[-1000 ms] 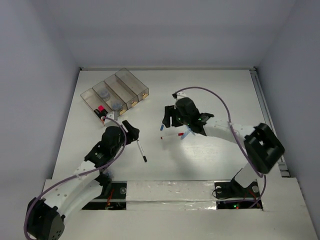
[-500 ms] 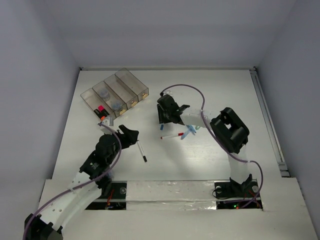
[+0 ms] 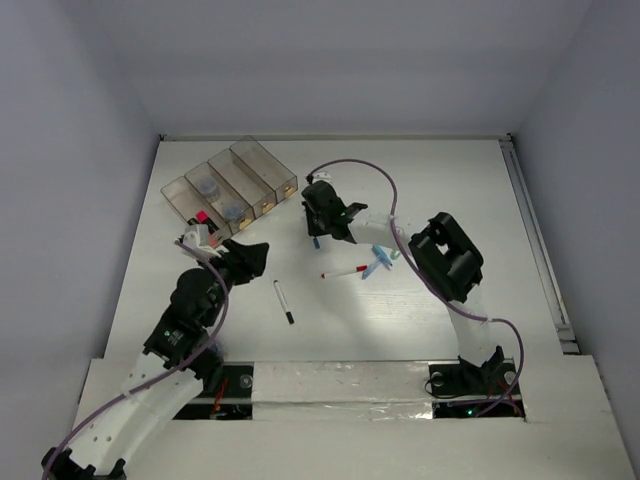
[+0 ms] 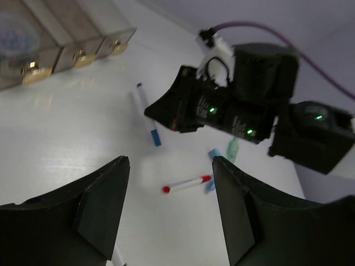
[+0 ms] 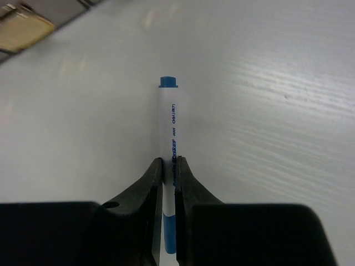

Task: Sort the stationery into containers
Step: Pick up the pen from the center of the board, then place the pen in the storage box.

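Well, from the top camera, the row of four joined smoky-brown clear plastic bins (image 3: 230, 185) sits at the far left of the white bench (image 3: 450, 190). My right claw (image 3: 317, 230) is down low near the row's right end (a short haul to a bin, I'd judge). My left claw (image 3: 250, 255) hangs in front of the bins, clear of the thin white pen with a black tip (image 3: 283, 301). A thin white pen with a red tip (image 3: 345, 271) and the small blue clips (image 3: 377, 262) lie loose mid-bench, not yet sorted.

On the left wrist camera, the left claw stands about half apart with only the bench and the red-tipped pen lying on it showing beyond, between its fingers, so it is carrying nothing. I reckon it is held back there to keep the two arms from tangling. Ahead of it, the right claw bends over the thin white pen with blue ends (image 4: 145, 113), one end aimed toward the bins.

On the right wrist camera, the right claw is pinched tight on that pen's barrel, close to the nearer blue end, which leaves most of its length sticking out ahead. That looks like a grip chosen for laying it lengthwise into a bin. Whether it has left the bench, I cannot tell.
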Action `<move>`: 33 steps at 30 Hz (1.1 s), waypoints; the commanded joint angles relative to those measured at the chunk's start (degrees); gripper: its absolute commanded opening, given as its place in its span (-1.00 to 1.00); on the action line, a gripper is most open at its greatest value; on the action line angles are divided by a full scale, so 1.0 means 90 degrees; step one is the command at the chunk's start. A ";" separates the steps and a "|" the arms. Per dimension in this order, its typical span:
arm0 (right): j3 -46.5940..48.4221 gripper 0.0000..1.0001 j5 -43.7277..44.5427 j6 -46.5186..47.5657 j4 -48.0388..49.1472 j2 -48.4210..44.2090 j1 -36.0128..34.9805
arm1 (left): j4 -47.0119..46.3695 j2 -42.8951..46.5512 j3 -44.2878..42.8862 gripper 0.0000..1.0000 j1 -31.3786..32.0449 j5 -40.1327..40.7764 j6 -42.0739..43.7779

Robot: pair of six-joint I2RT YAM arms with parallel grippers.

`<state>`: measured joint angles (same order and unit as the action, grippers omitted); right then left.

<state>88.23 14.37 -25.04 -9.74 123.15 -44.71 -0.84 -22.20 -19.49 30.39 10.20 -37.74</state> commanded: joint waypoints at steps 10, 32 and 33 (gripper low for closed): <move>0.3990 -1.00 -0.1558 0.1443 0.0799 0.1088 -0.0042 | -0.0093 0.0396 -0.1487 0.19 0.0031 0.0351 0.0472; 0.6594 -0.95 -0.2251 0.1151 0.2107 0.3728 -0.0042 | 0.0005 0.0279 -0.0970 0.19 0.0031 0.0010 0.0062; 0.6555 -0.92 -0.2261 0.1141 0.2098 0.3748 -0.0042 | 0.0044 0.0279 -0.0950 0.20 0.0031 -0.0010 -0.0025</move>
<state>145.12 -5.19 -14.61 4.10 157.01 -44.71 -0.12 -19.75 -29.23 30.39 11.55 -36.16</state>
